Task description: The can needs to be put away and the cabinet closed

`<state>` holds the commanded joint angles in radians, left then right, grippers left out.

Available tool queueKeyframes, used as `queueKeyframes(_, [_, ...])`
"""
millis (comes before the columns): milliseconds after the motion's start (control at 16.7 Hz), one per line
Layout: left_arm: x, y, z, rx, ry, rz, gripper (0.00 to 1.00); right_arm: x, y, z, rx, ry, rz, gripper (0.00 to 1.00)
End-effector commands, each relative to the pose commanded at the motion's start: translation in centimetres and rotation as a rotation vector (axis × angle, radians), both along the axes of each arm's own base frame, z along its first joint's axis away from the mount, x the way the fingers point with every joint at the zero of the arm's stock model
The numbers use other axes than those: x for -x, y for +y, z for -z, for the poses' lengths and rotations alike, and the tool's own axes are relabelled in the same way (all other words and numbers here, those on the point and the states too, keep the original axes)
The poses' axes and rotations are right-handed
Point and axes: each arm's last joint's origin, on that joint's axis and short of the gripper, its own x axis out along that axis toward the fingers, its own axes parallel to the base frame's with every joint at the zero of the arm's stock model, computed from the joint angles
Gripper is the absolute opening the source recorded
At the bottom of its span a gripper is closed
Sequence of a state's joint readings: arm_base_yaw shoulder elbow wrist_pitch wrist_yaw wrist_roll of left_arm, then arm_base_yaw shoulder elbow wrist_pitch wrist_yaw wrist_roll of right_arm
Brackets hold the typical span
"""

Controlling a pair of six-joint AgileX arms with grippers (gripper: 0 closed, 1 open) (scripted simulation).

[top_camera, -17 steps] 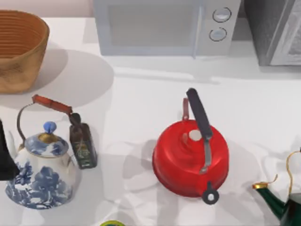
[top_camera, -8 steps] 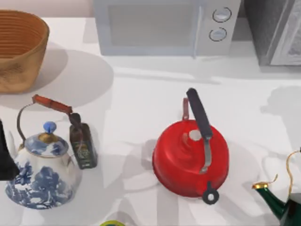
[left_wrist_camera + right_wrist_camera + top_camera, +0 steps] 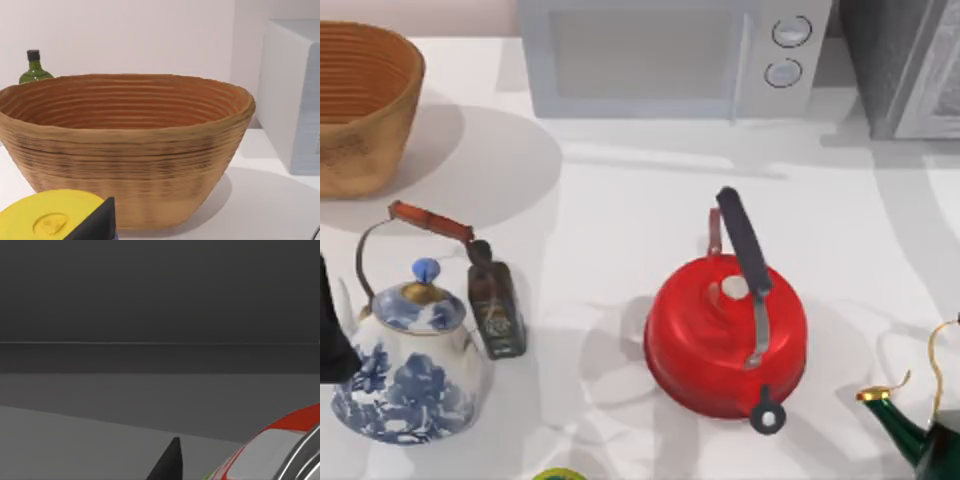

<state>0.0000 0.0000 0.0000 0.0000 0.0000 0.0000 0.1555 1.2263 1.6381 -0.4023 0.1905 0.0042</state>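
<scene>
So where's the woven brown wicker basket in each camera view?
Top view: the woven brown wicker basket at the upper left edge.
Left wrist view: the basket in the middle, close ahead.
Right wrist view: dark.
Shared landmark: the white microwave, beside the basket in both.

Right wrist view: dim grey interior. A flat grey floor surface (image 3: 75, 440) meets a darker back wall (image 3: 160, 290); one thin pale horizontal line runs across the wall.

The can (image 3: 280, 450) sits at the frame's corner, cut off by the edge. Visible on it: red band, white panel, a sliver of lime green, silver rim.

One dark pointed fingertip (image 3: 167, 465) of the right claw rises from the frame's edge, just beside the can. Contact between the two cannot be judged.
</scene>
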Motion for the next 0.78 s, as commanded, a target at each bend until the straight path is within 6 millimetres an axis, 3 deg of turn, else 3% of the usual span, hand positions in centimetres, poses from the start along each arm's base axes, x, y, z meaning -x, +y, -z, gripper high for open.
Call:
queueKeyframes(180, [0.0, 0.0, 0.0, 0.0, 0.0, 0.0, 1.0, -2.0, 1.0, -0.7, -0.01, 0.014, -0.021, 0.0])
queueKeyframes(600, [0.0, 0.0, 0.0, 0.0, 0.0, 0.0, 1.0, -2.5, 1.1, -0.5, -0.012, 0.024, -0.021, 0.0])
queueKeyframes(780, [0.0, 0.0, 0.0, 0.0, 0.0, 0.0, 1.0, -4.3, 1.2, -0.3, -0.006, 0.063, -0.011, 0.0])
